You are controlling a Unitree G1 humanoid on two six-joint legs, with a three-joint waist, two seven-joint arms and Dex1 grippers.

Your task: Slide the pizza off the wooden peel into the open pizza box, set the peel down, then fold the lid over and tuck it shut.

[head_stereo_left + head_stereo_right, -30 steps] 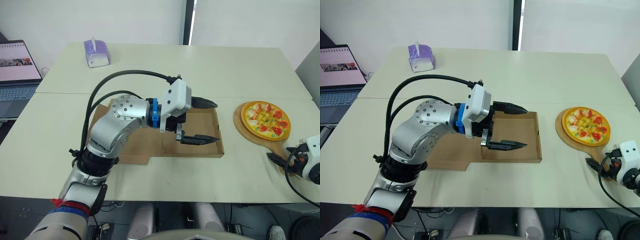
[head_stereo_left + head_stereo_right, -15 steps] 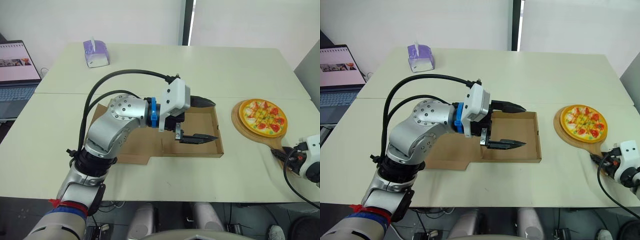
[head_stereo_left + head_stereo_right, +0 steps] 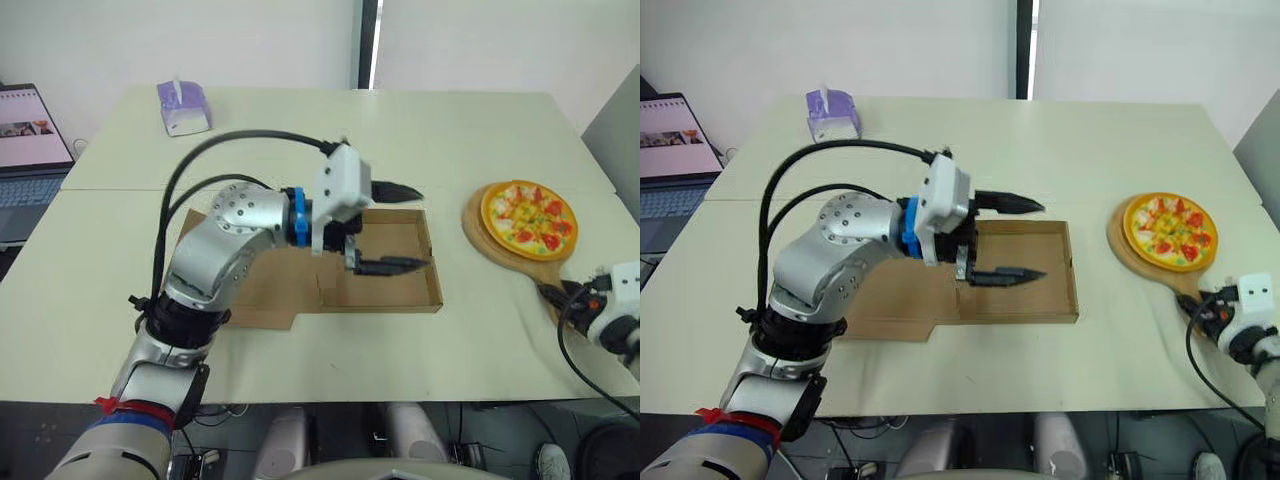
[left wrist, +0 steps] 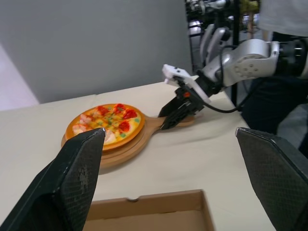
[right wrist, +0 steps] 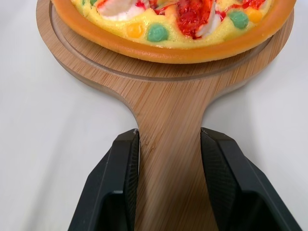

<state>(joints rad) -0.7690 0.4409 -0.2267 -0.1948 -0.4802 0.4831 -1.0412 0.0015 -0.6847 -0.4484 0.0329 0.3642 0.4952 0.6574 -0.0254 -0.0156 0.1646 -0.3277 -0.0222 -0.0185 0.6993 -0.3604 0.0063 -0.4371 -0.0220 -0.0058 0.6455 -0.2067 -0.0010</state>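
Left claw (image 3: pixel 420 228) hung open above the pizza box (image 3: pixel 385 293), right claw (image 5: pixel 169 140) gripped the wooden peel (image 5: pixel 120 72) by its handle, pizza (image 3: pixel 528 214) lay on it, at the desk's (image 3: pixel 450 130) right side

Pizza (image 3: pixel 527 214) sitting on peel (image 3: pixel 480 236), lying right of open box (image 3: pixel 434 272) mid-table (image 3: pixel 450 130); tissue box (image 3: pixel 183 107) sitting behind-left; laptop (image 3: pixel 30 150) standing beyond table's left edge.

Left arm bent across centre frame; left gripper (image 3: pixel 402 228) points right, fingers spread wide. Right gripper (image 3: pixel 556 295) at lower right edge, fingers clamped on peel handle (image 5: pixel 168 163).
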